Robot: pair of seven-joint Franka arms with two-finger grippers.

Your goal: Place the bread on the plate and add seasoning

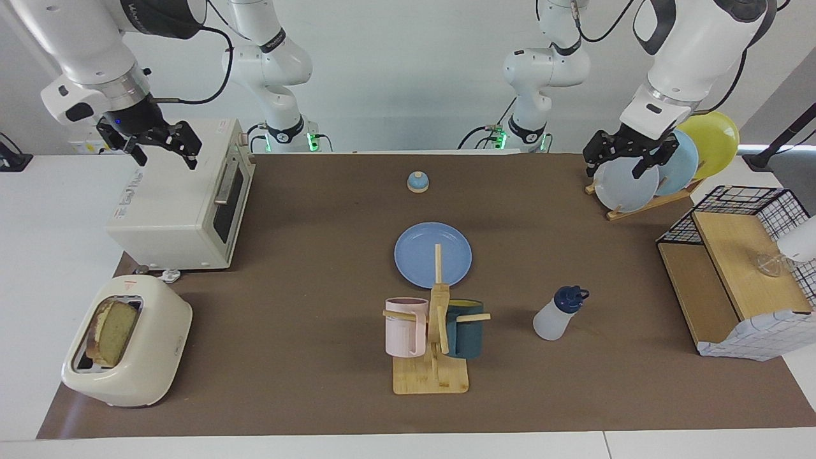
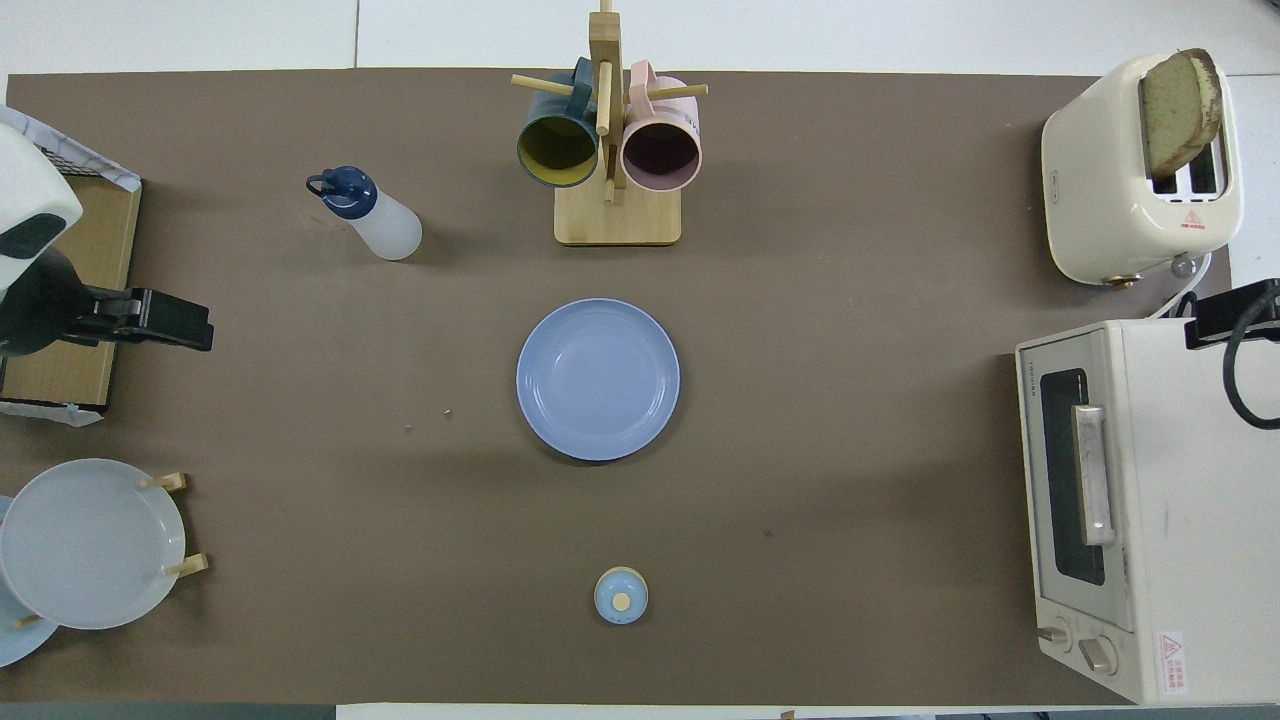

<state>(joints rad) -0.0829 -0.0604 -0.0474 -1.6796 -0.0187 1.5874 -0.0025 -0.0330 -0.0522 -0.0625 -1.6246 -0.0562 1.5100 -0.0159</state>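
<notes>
The slice of bread [image 1: 113,331] stood on edge in one slot of the cream toaster [image 1: 137,376], its upper half sticking out above the top, which left the crust exposed for a grip from above. The toaster sat at the right arm's end of the table, farther from the robots than the white toaster oven [image 1: 172,210] beside it. The blue plate [image 2: 598,379] lay flat and bare in the middle of the brown mat [image 2: 850,300], about equally reachable from both arms, probably so either could deliver to it. The seasoning bottle [image 1: 556,315] stood upright with its navy cap on, farther from the robots than the plate and toward the left arm's end, beside the wooden mug tree [image 1: 437,344] carrying a pink and a dark teal mug.

The right gripper [image 1: 162,150] hung in the air over the toaster oven, jaws open and empty, which suited it for the bread. The left gripper [image 1: 628,162] hung beside the wooden shelf, jaws likewise open and holding nothing, with the bottle on its side of the table. A small blue-domed bell [image 1: 417,182] sat nearer to the robots than the plate. Judging by this layout, no step of the task was done yet
</notes>
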